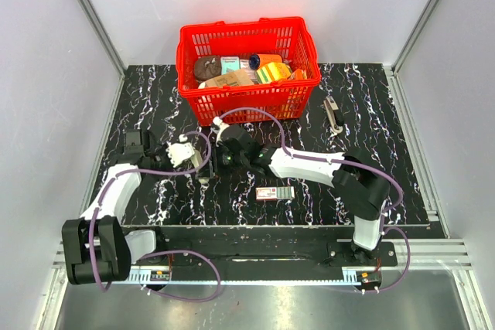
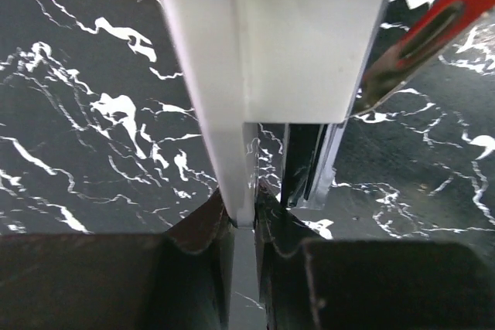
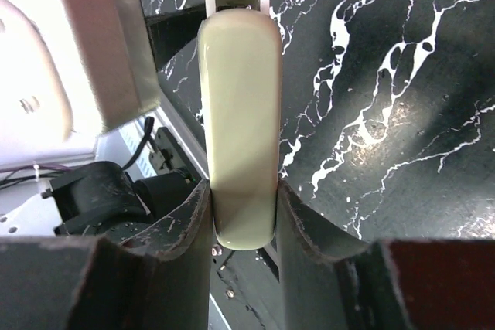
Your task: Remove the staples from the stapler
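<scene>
Right end effector [image 3: 244, 195] is pinching the cream stapler [image 3: 238, 98]; left end effector [image 2: 244, 216] is clamping its blurred, cropped white edge.

There was one stapler [image 3: 238, 129], one red basket [image 1: 247, 103], one small red-and-white box [image 1: 274, 193] and one pale slim object [image 1: 332, 113]; the basket's jumbled packets [image 1: 232, 79] could not be counted.

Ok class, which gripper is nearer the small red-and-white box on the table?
Right. The right gripper sits just up-left of the box; the left gripper is farther left, across the stapler.
</scene>
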{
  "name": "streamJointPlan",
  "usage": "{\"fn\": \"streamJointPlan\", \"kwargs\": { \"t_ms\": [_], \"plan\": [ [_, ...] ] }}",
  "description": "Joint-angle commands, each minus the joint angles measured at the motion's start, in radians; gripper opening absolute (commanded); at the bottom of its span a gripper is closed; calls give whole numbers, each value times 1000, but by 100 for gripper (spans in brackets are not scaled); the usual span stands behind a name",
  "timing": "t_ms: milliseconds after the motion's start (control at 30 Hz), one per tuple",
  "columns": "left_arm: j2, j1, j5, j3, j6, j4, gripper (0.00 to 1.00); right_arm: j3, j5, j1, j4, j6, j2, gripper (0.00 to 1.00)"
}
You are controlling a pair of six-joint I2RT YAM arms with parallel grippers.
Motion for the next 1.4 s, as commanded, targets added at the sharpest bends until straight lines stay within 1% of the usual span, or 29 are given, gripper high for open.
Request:
{"fn": "streamJointPlan", "kwargs": {
  "t_ms": [0, 67, 133, 200, 333, 567, 600, 733, 800, 900, 967, 1033, 1133, 1367],
  "plan": [
    [-89, -44, -126, -79, 80, 290, 0, -7, 29, -4, -153, -106, -46, 0],
    [-129, -66, -187, -162, 112, 432, 0, -6, 38, -4, -173, -143, -54, 0],
    [-158, -82, -209, -228, 160, 531, 0, -6, 50, -4, -187, -175, -61, 0],
    [-170, -84, -218, -258, 190, 569, 0, -4, 64, -6, -198, -192, -63, 0],
    [-184, -83, -221, -270, 191, 603, 0, -1, 67, -6, -199, -208, -57, 0],
    [-267, -83, -212, -330, 229, 787, 0, 23, 90, -6, -253, -283, -51, 0],
    [-282, -105, -212, -347, 240, 816, 0, 30, 98, -4, -264, -292, -49, 0],
    [-312, -125, -218, -414, 295, 939, 0, 39, 102, -4, -276, -314, -40, 0],
    [-302, -135, -226, -413, 289, 965, 0, 46, 104, -4, -281, -320, -34, 0],
    [-299, -141, -235, -362, 214, 910, 0, 46, 101, -4, -288, -323, -24, 0],
    [-304, -144, -235, -354, 192, 916, 0, 46, 99, -4, -293, -327, -20, 0],
    [-312, -145, -232, -365, 212, 964, 0, 43, 99, -1, -302, -332, -15, 0],
    [-327, -145, -213, -393, 282, 1054, 0, 63, 134, 5, -345, -352, 6, 0],
    [-295, -145, -219, -344, 359, 1067, 0, 155, 240, 7, -537, -386, 74, 0]
  ]
}}
